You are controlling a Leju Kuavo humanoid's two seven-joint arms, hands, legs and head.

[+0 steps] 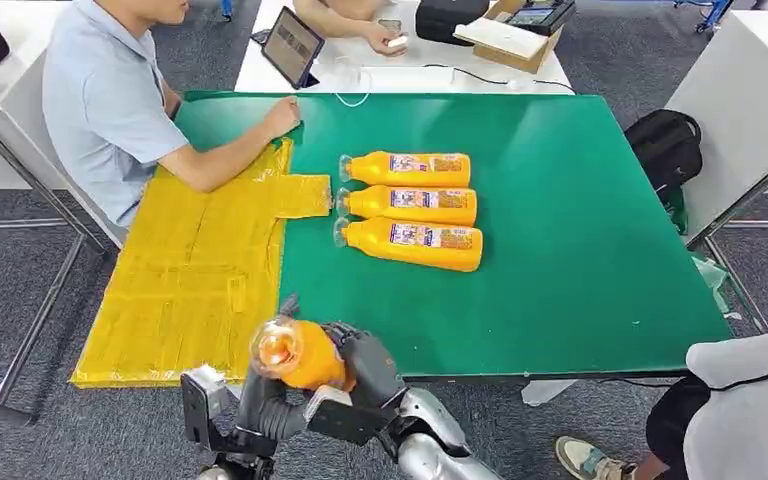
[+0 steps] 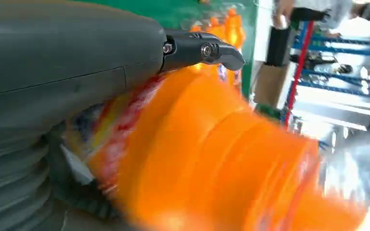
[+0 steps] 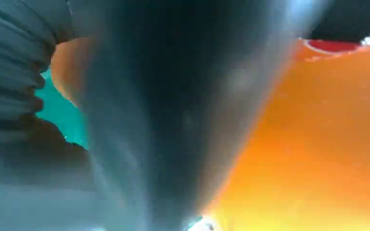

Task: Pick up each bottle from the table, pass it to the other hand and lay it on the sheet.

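Both hands (image 1: 345,375) gripping orange bottle (image 1: 295,355)

**Layout: table, sheet, bottles**

The sheet (image 1: 195,270) is laid on the left part of the table (image 1: 580,250), overhanging its left and near edges. Three bottles (image 1: 410,169) (image 1: 412,204) (image 1: 415,243) are lined up side by side mid-table, just right of the sheet, caps towards it. A fourth bottle (image 1: 298,355) is held off the near edge, before the sheet's near right corner. A person's forearm (image 1: 235,152) is rested on the sheet's far end. A backpack (image 1: 666,146) is placed right of the table.
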